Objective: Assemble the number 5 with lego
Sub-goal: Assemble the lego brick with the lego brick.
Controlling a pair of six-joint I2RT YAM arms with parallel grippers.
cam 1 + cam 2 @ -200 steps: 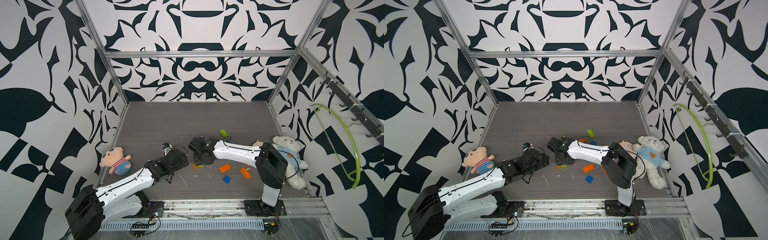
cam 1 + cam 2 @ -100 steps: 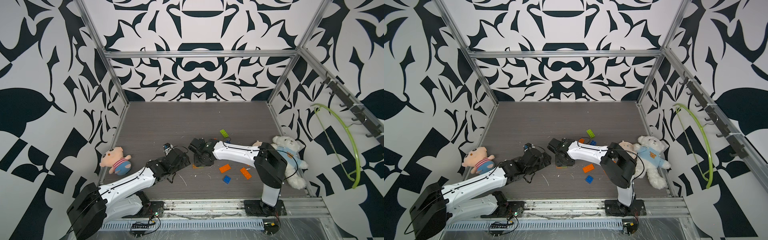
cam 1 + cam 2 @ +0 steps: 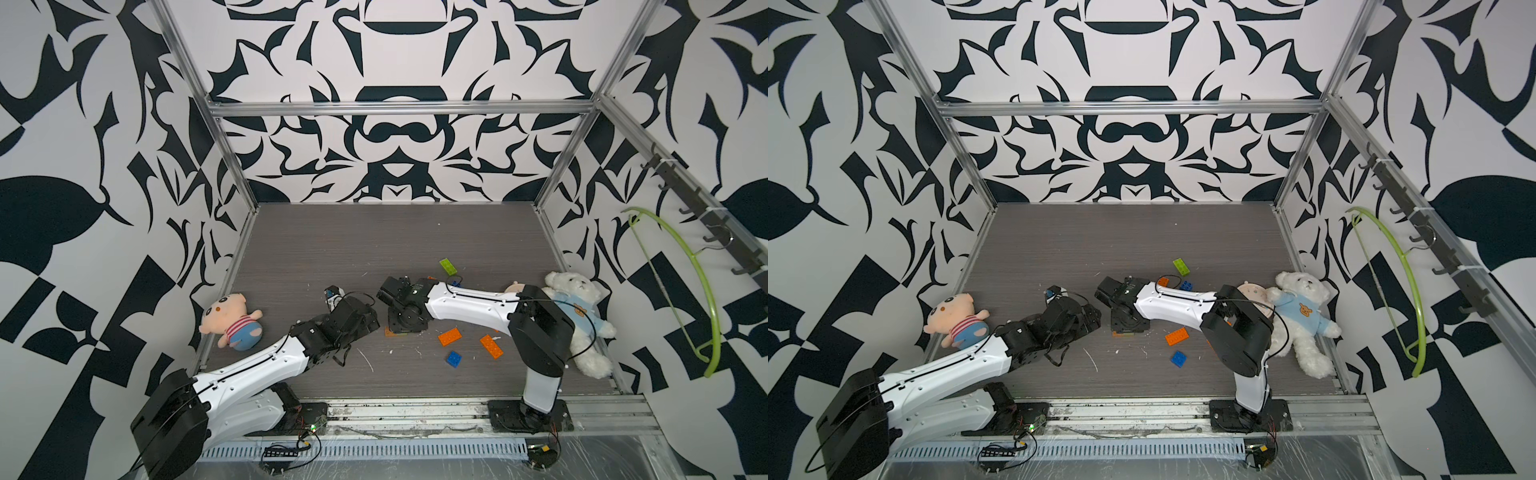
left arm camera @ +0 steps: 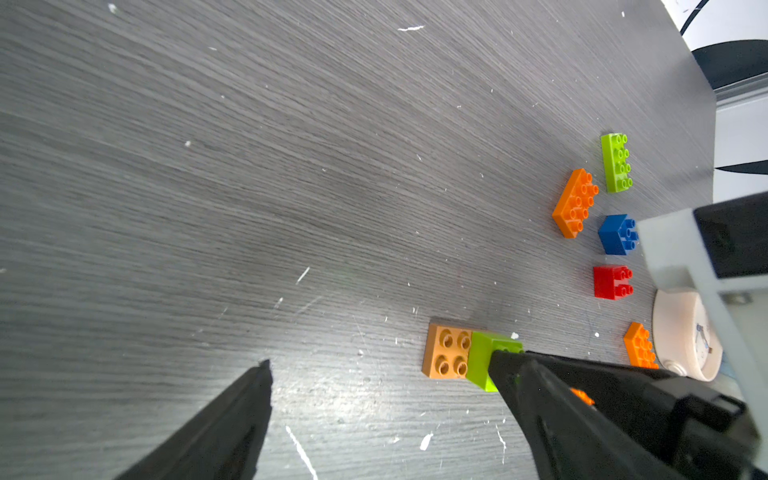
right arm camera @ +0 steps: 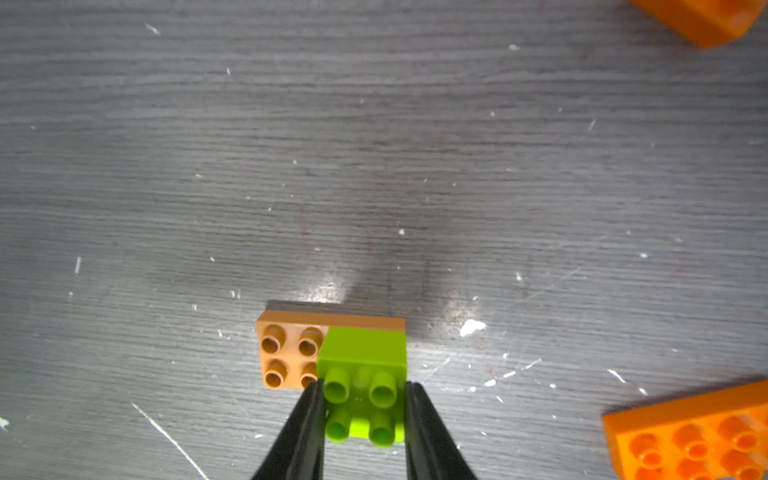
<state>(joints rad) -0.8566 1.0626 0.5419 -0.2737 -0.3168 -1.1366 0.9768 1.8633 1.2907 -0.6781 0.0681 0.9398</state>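
Note:
My right gripper (image 5: 363, 401) points down at the floor, shut on a lime green square lego brick (image 5: 361, 353). That brick sits on one end of a tan-orange oblong brick (image 5: 286, 349), whose other four studs are bare. In a top view the tan brick's edge (image 3: 390, 332) peeks out under the right gripper (image 3: 405, 322). My left gripper (image 4: 382, 370) hovers low and open just to the left. One of its fingertips (image 4: 505, 365) overlaps the green brick (image 4: 484, 357); I cannot tell whether they touch. Loose lego lies nearby: lime (image 4: 617, 162), orange (image 4: 575, 203), blue (image 4: 618, 235), red (image 4: 612, 282).
Further right lie two orange bricks (image 3: 450, 336) (image 3: 491, 346) and a blue one (image 3: 454, 359). A pig plush (image 3: 230, 318) lies at the left wall, a white teddy bear (image 3: 579, 316) at the right. A green hanger (image 3: 702, 291) hangs on the right wall.
My left arm has edged slightly towards the right gripper. The right arm has stayed almost still over the stacked bricks.

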